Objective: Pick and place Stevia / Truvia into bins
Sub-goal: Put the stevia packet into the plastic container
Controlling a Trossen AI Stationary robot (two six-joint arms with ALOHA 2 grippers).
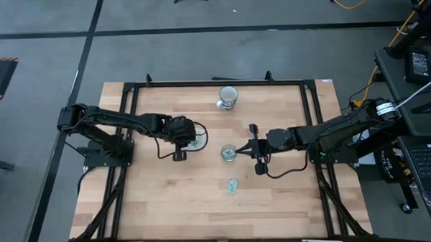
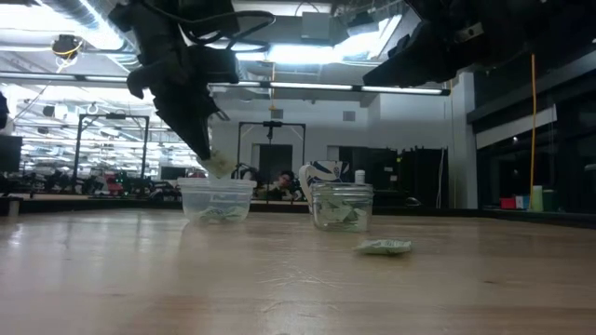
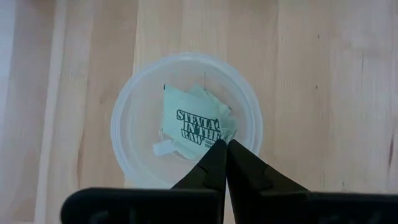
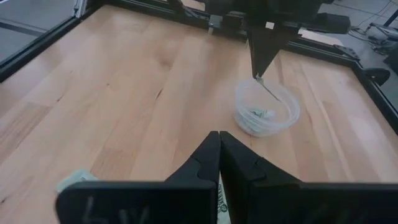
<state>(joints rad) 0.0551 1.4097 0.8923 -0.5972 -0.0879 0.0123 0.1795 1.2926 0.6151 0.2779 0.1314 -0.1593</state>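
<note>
The left tool (image 3: 225, 144) hangs over the wide whitish cup (image 3: 186, 121), fingers clamped on a Stevia packet (image 3: 194, 123). The right tool (image 4: 219, 138), fingers together, hovers above the narrow cup (image 1: 229, 153). Another packet (image 1: 233, 185) lies nearer on the worktop (image 1: 175, 208).

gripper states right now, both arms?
Left gripper: shut on a Stevia packet, above the wide translucent cup.
Right gripper: shut, holding nothing visible, beside the narrow clear cup.

"STEVIA IN THE RAW" on packet (image 3: 194, 122)
</note>
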